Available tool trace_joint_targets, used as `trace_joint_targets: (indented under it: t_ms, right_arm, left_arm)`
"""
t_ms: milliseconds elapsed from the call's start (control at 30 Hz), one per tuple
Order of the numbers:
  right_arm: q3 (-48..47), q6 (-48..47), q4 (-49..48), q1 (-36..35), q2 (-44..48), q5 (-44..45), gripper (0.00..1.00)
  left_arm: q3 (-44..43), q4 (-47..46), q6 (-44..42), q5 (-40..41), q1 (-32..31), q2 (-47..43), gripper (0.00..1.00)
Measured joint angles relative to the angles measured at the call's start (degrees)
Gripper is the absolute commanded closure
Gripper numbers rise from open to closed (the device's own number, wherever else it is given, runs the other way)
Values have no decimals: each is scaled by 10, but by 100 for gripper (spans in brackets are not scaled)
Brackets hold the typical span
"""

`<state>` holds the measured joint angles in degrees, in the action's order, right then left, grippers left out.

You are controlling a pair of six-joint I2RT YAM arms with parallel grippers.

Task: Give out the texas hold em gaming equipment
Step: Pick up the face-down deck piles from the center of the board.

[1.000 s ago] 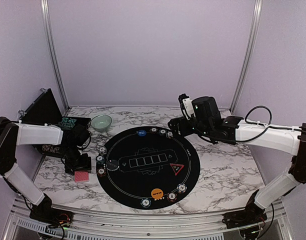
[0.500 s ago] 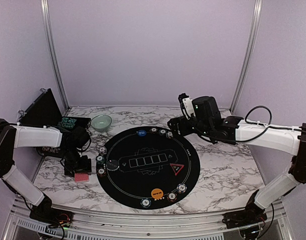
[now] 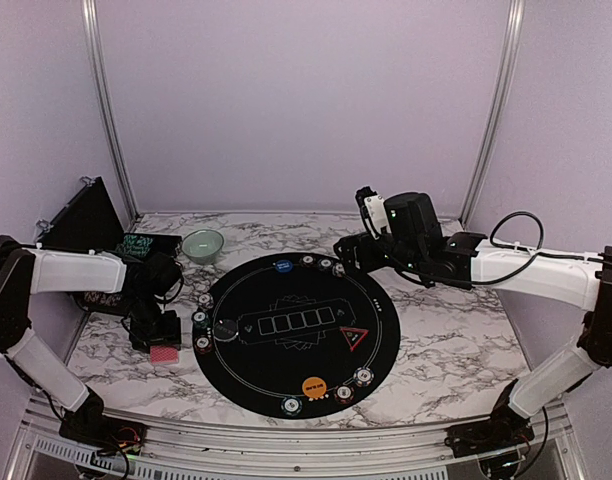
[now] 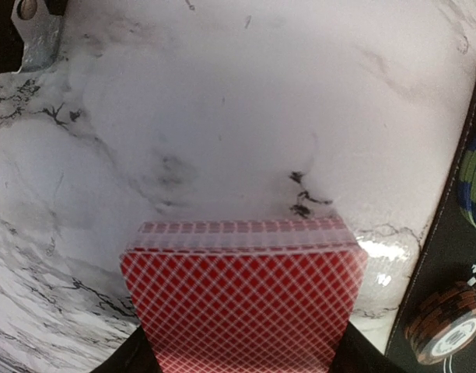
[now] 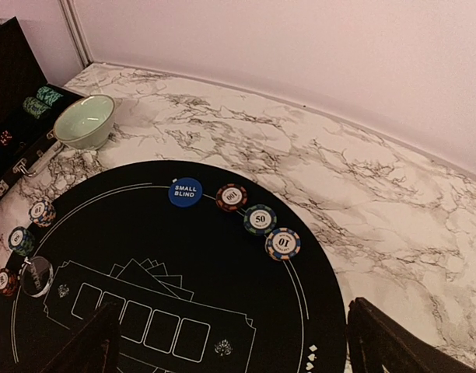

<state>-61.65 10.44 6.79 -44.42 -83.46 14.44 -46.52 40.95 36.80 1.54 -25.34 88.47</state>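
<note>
Near the left edge of the tabletop (image 3: 456, 330) the left gripper (image 3: 154, 328) hangs over the deck of red-backed cards (image 4: 242, 303), just off the left rim of the black mat (image 3: 261, 370). Its jaws flank the deck's two sides, but I cannot tell whether they press on it yet or whether the deck is off the marble. There is one deck. I judge it light and slippery: a loose stack whose cards will shear and fan if pinched unevenly, so it is best taken squarely across opposite edges, low enough to catch the bottom card.

Toward the far left corner stand an open case (image 3: 86, 225) and a teal bowl (image 3: 203, 243).

On the mat, the striped chips (image 3: 202, 343) stand in nine small stacks: three along the left rim, three at the far rim, three at the near rim. They look hard, thin and stiff, and are best taken by the rim. There are three button discs: a dark disc (image 3: 224, 327) beside the left chips, a blue disc (image 5: 185, 192) at the far rim and an orange disc (image 3: 312, 385) at the near rim. One red triangle marker (image 3: 353, 337) lies right of centre.

The right gripper (image 5: 238, 350) hovers above the mat's far rim, jaws wide apart, holding nothing
</note>
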Motion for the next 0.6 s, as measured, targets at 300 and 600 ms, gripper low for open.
trace_joint_targets:
  t_ms: [300,600]
  right_arm:
    - [0,0,0,0,0,-6,1]
    - [0,6,-4,0,0,-14,2]
  left_arm:
    - [-3,17,-11,5,-2,-1,48]
    - [-36,78,-38,14,-3,-9,49]
